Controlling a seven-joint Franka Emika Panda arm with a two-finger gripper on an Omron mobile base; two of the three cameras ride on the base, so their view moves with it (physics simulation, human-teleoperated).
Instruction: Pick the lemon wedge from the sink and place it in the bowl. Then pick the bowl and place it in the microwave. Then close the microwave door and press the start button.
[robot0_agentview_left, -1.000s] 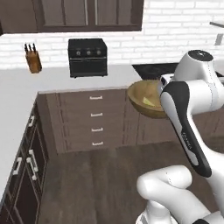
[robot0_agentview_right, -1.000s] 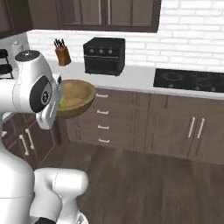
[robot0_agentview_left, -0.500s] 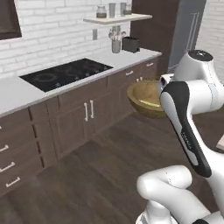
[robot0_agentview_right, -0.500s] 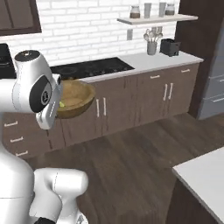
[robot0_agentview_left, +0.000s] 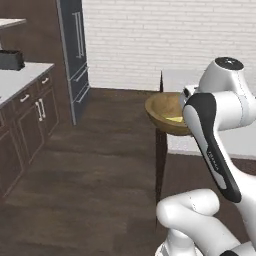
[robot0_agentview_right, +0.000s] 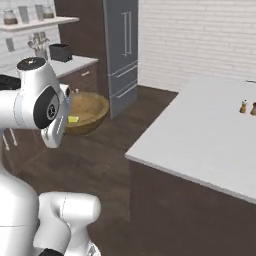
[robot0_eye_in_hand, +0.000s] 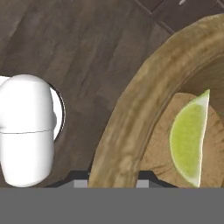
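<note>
The light-brown wooden bowl (robot0_agentview_left: 165, 112) hangs in the air in front of the arm, level and upright. My gripper (robot0_eye_in_hand: 113, 181) is shut on the bowl's near rim (robot0_eye_in_hand: 131, 118), which runs down between the finger tips. The yellow-green lemon wedge (robot0_eye_in_hand: 188, 140) lies on the bowl's golden floor. In the base views the lemon wedge (robot0_agentview_left: 174, 119) shows as a small pale sliver inside the bowl (robot0_agentview_right: 90, 107). The lemon wedge (robot0_agentview_right: 73, 119) sits close to the hand. The sink and the microwave are out of view.
A grey-topped island (robot0_agentview_right: 200, 130) stands to the right with two small shakers (robot0_agentview_right: 243, 106) on it; its corner (robot0_agentview_left: 175, 80) lies just behind the bowl. A tall steel fridge (robot0_agentview_left: 75, 45) and dark cabinets (robot0_agentview_left: 25, 110) with a black toaster (robot0_agentview_right: 60, 51) line the left. Wooden floor lies between.
The whole scene has swung: the cooktop counter has slid out and the fridge and island have come in, so the base has turned. The bowl stays gripped in the same place before the arm.
</note>
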